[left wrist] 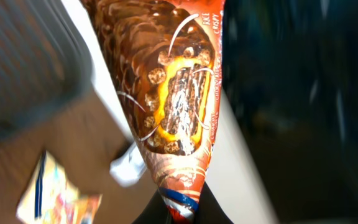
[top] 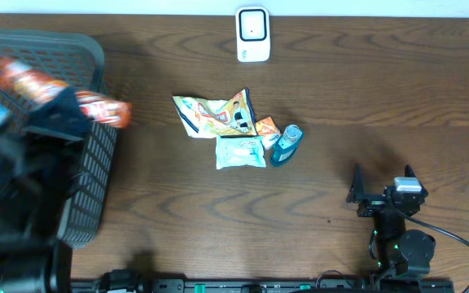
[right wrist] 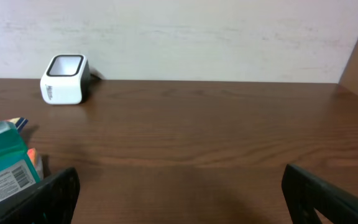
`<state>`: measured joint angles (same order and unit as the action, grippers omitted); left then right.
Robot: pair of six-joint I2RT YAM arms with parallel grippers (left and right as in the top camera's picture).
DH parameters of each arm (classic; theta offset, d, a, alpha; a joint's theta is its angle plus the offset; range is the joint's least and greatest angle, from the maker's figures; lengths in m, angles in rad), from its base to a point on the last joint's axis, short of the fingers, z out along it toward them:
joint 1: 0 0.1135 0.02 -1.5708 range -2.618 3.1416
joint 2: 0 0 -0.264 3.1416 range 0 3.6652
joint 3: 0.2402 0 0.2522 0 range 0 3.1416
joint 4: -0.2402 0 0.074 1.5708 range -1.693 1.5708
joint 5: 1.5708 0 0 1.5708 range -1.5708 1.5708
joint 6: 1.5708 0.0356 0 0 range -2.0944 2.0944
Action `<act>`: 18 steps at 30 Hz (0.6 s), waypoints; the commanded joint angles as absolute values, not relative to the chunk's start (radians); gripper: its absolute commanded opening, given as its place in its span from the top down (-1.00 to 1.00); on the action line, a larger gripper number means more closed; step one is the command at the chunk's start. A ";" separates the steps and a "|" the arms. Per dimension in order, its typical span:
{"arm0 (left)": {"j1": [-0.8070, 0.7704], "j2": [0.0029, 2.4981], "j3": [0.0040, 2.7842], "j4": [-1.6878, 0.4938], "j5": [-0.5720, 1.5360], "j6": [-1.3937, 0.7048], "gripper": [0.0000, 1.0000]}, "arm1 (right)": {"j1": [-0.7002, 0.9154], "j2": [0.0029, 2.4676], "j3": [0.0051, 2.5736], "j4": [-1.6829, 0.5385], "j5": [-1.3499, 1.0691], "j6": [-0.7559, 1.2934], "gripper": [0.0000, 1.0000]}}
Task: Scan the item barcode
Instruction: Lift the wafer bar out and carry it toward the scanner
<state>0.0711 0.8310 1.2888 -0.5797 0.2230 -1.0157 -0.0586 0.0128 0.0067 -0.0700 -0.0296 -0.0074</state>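
My left gripper (top: 65, 112) hangs over the basket at the far left, shut on the bottom end of a red-brown chocolate snack packet (left wrist: 176, 93). In the overhead view the packet (top: 108, 112) pokes out to the right of the blurred gripper. In the left wrist view the gripper (left wrist: 182, 214) pinches the packet's sealed tip. The white barcode scanner (top: 252, 34) stands at the table's far edge, also seen as the scanner (right wrist: 65, 79) in the right wrist view. My right gripper (top: 383, 185) rests near the front right, open and empty, its jaws wide apart over bare wood (right wrist: 179, 186).
A dark grey mesh basket (top: 96, 187) fills the left side. Mid-table lie a yellow snack bag (top: 214, 114), a white-teal pack (top: 240, 151), a small orange item (top: 267, 126) and a teal bottle (top: 286, 144).
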 commanded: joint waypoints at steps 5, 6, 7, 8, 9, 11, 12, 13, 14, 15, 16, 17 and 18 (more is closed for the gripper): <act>-0.244 1.019 1.284 -0.646 0.095 -0.785 0.86 | -0.053 0.010 0.006 -0.074 -0.028 0.006 -0.99; -0.293 1.058 1.284 -0.653 0.064 -0.768 0.86 | -0.053 0.010 0.006 -0.074 -0.028 0.006 -0.99; -0.328 1.086 1.284 -0.655 0.046 -0.754 0.85 | -0.053 0.010 0.006 -0.074 -0.028 0.006 -0.98; -0.368 1.120 1.284 -0.656 0.028 -0.739 0.86 | -0.053 0.010 0.006 -0.074 -0.028 0.006 -0.98; -0.409 1.155 1.284 -0.656 0.008 -0.724 0.86 | -0.053 0.010 0.006 -0.074 -0.028 0.006 -0.99; -0.484 1.222 1.284 -0.658 -0.040 -0.695 0.86 | -0.053 0.010 0.006 -0.074 -0.028 0.006 -0.98; -0.519 1.256 1.284 -0.659 -0.068 -0.683 0.86 | -0.053 0.010 0.006 -0.074 -0.028 0.006 -0.99; -0.553 1.289 1.284 -0.663 -0.098 -0.676 0.86 | -0.053 0.010 0.006 -0.074 -0.028 0.006 -0.99; -0.583 1.322 1.284 -0.670 -0.134 -0.677 0.86 | -0.053 0.010 0.006 -0.074 -0.028 0.006 -0.98; -0.610 1.354 1.284 -0.678 -0.170 -0.678 0.85 | -0.053 0.010 0.006 -0.074 -0.028 0.006 -0.98; -0.633 1.385 1.283 -0.685 -0.200 -0.678 0.85 | -0.053 0.010 0.006 -0.074 -0.028 0.006 -0.98; -0.654 1.415 1.281 -0.694 -0.226 -0.683 0.86 | -0.053 0.010 0.006 -0.074 -0.028 0.006 -0.99; -0.670 1.442 1.279 -0.706 -0.252 -0.700 0.86 | -0.053 0.010 0.006 -0.074 -0.028 0.006 -0.98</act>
<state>-0.6281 1.3880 1.2877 -0.6880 -0.1043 -0.7170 -0.0586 0.0128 0.0067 -0.0700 -0.0296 -0.0074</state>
